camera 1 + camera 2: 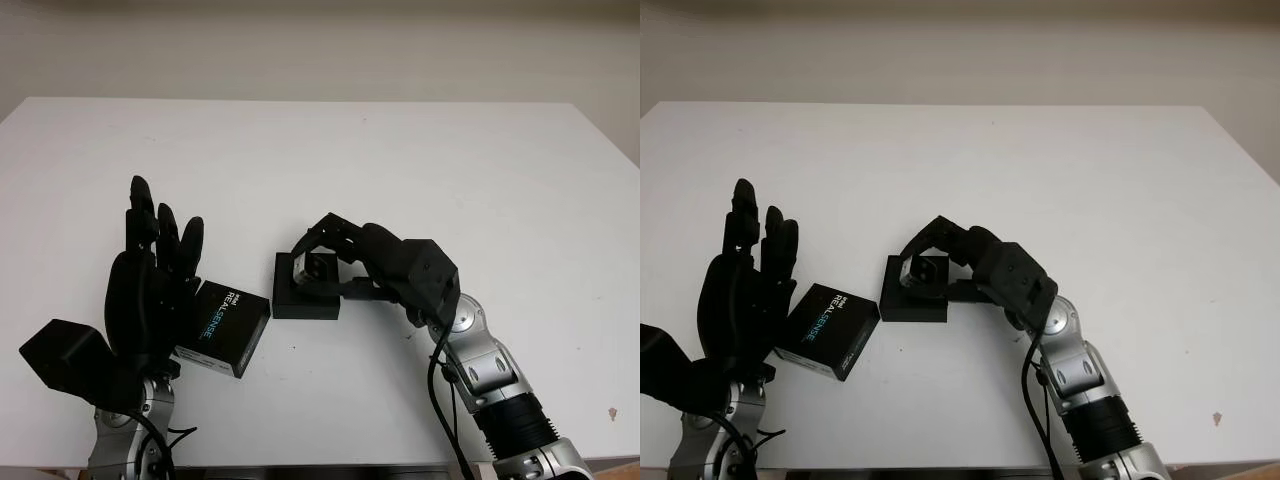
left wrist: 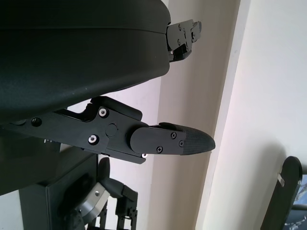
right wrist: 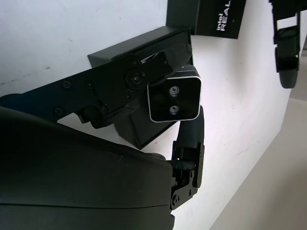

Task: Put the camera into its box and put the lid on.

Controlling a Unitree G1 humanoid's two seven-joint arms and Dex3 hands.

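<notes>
- Box (image 1: 305,290): black, open, near the middle of the white tabletop (image 1: 400,160); whether anything lies inside, cannot tell.
- Right hand (image 1: 325,262) hangs just over the box, fingers (image 3: 189,139) closed on the camera (image 3: 174,99) (black face with silver rim, two lenses).
- Lid (image 1: 222,327), printed REALSENSE, lies just left of the box.
- Left hand (image 1: 150,290) stands upright beside the lid, open, holding nothing.
- Far and right tabletop bare.

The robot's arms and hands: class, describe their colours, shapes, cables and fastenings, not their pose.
Both hands, left hand and right hand, are matte black, with blocky shells and jointed fingers whose tips are rounded and textured, fastened with small screws. The right forearm is silver metal with a ribbed black sleeve, and a thin black cable runs alongside. Black wires hang at the left wrist.
</notes>
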